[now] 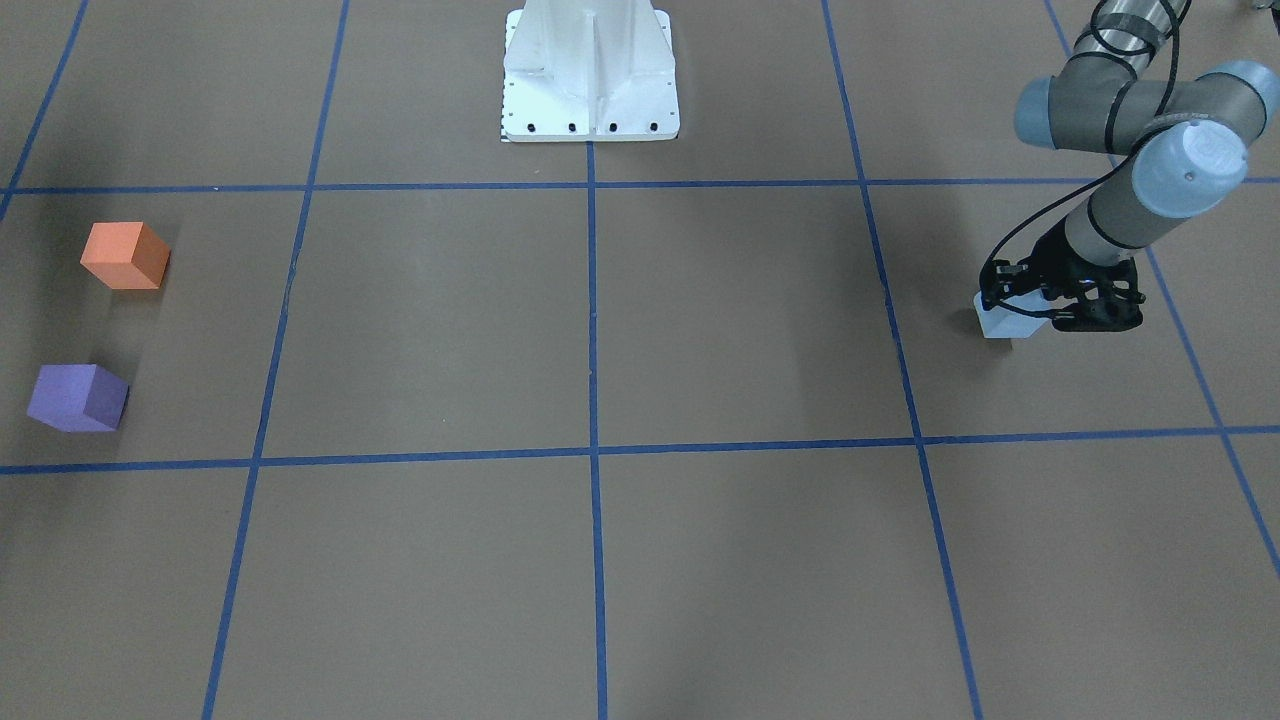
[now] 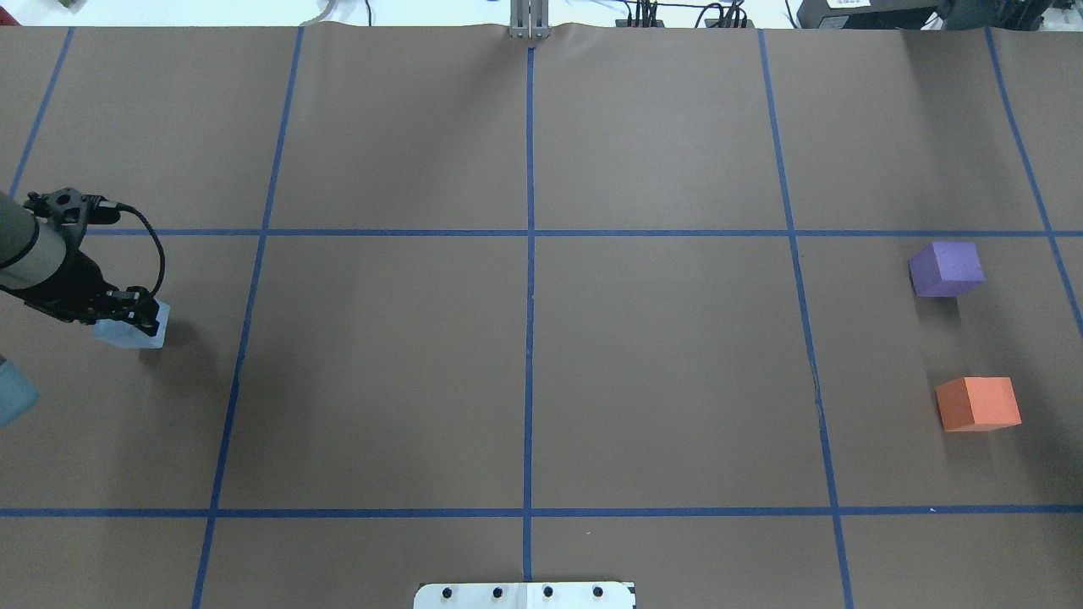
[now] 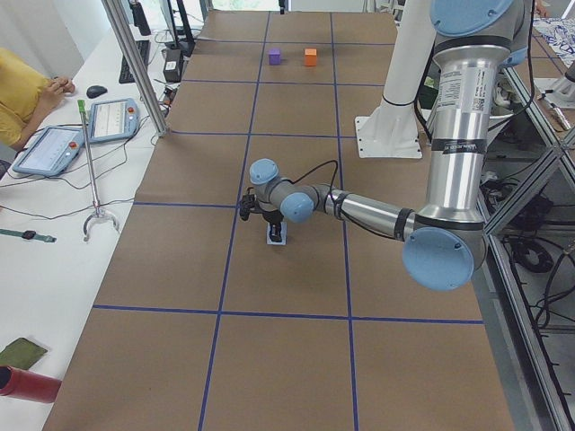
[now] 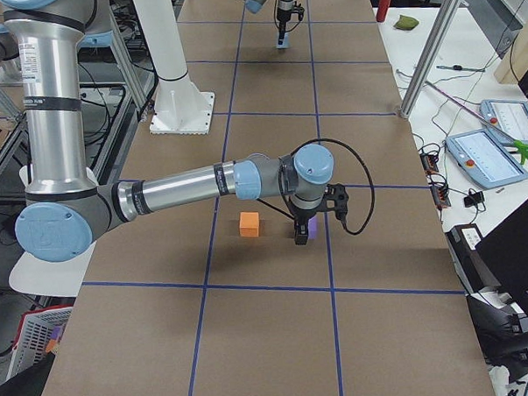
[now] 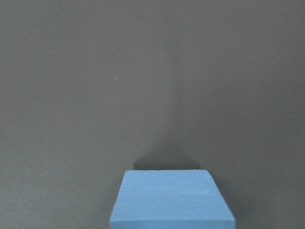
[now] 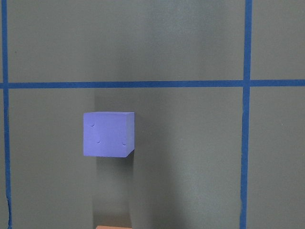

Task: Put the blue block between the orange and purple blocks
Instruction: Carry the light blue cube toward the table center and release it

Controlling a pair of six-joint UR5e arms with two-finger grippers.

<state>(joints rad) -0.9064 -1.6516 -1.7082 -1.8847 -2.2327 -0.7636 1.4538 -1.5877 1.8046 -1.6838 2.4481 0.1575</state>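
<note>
The pale blue block (image 1: 998, 325) is at the table's left end (image 2: 127, 337) and fills the bottom of the left wrist view (image 5: 171, 200). My left gripper (image 1: 1012, 312) points down on it (image 2: 135, 320), fingers closed on its sides, a little above the table. The purple block (image 2: 946, 268) and the orange block (image 2: 977, 403) stand a gap apart at the far right end; both show in the front view, purple (image 1: 75, 397) and orange (image 1: 125, 255). My right gripper (image 4: 301, 236) shows only in the exterior right view, beside the purple block (image 4: 311, 228); I cannot tell its state. The right wrist view looks down on the purple block (image 6: 108, 134).
The white robot base (image 1: 590, 90) stands at the table's middle rear edge. Blue tape lines (image 2: 529, 338) grid the brown table. A side bench with tablets (image 3: 54, 148) and a metal post (image 3: 135, 63) runs along the operators' side.
</note>
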